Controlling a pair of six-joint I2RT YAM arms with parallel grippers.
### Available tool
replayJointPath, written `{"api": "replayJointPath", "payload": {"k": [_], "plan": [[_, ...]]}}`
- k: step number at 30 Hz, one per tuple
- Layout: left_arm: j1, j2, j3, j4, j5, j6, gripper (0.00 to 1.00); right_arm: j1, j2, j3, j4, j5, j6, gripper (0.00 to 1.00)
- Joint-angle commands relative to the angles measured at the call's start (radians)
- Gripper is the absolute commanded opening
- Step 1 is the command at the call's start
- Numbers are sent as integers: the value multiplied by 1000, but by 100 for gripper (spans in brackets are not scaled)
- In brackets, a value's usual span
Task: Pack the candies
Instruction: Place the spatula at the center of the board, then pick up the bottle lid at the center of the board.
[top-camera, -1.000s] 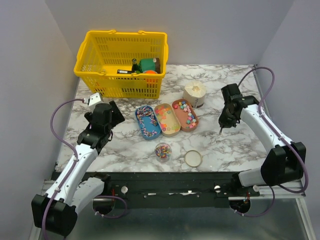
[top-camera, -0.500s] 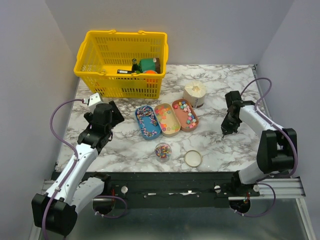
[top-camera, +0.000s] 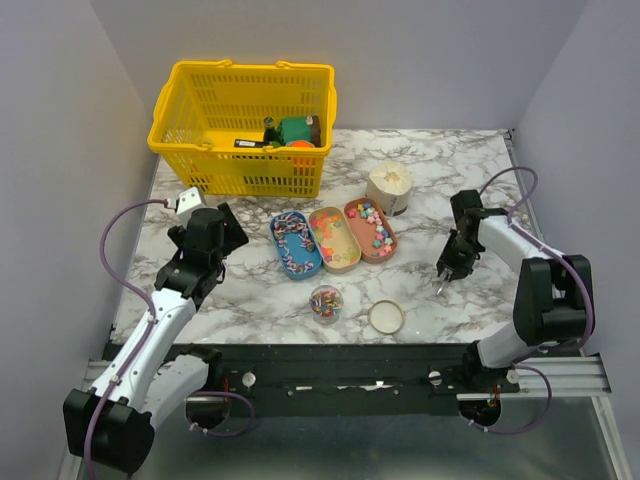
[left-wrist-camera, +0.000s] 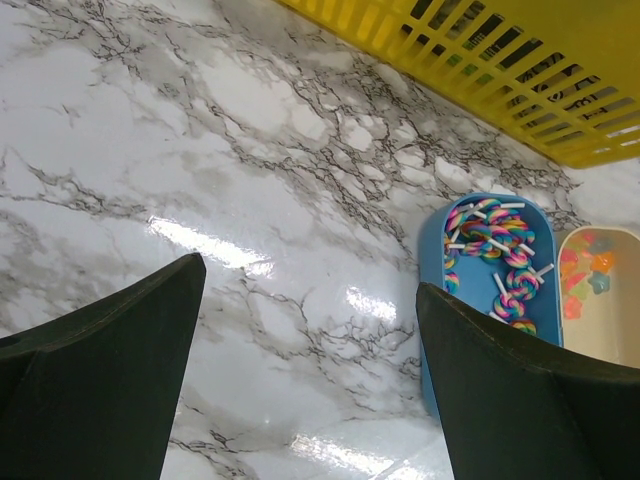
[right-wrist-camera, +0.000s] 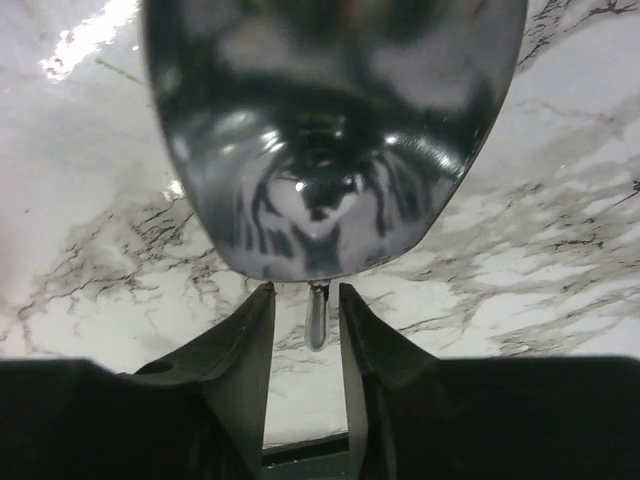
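Observation:
Tiny multicoloured candies fill a small clear cup (top-camera: 326, 301) at the table's front middle. More lie in the brown oval tray (top-camera: 370, 229) and the beige oval tray (top-camera: 334, 238). A blue oval tray (top-camera: 296, 243) holds swirled lollipops and also shows in the left wrist view (left-wrist-camera: 490, 265). My right gripper (top-camera: 447, 268) is opening around the handle of a metal spoon (right-wrist-camera: 330, 130), right of the trays and low over the marble; I see no candies in its bowl. My left gripper (left-wrist-camera: 310, 290) is open and empty, left of the blue tray.
A yellow basket (top-camera: 240, 120) with green and orange goods stands at the back left. A white cup (top-camera: 389, 186) stands behind the trays. A round lid (top-camera: 386, 317) lies beside the candy cup. The table's right edge is near my right arm.
My right gripper has moved toward the near edge with the spoon, and the right arm's elbow has folded back. The left arm has hardly moved.

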Motion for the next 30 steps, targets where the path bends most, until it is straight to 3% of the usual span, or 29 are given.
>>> {"api": "replayJointPath", "payload": {"k": [1,8,12,15,20,24,30], "plan": [[6,-32,-23,18,3,5,99,-3,-115,-8,20,-50,-40,45],[6,-24,6,-57,66,-7,99,7,-313,6,-28,-74,-113,73],[6,32,61,-195,89,-30,99,64,-427,-3,-51,-94,-92,82],[6,51,63,-215,176,-33,99,219,-486,-7,-59,-53,-41,87],[4,54,28,-184,354,-41,99,505,-455,-9,-57,59,60,94],[4,39,2,-166,479,-16,99,644,-398,-30,-23,121,106,90],[1,2,-52,-167,546,-5,99,826,-289,-63,9,125,224,62]]}}
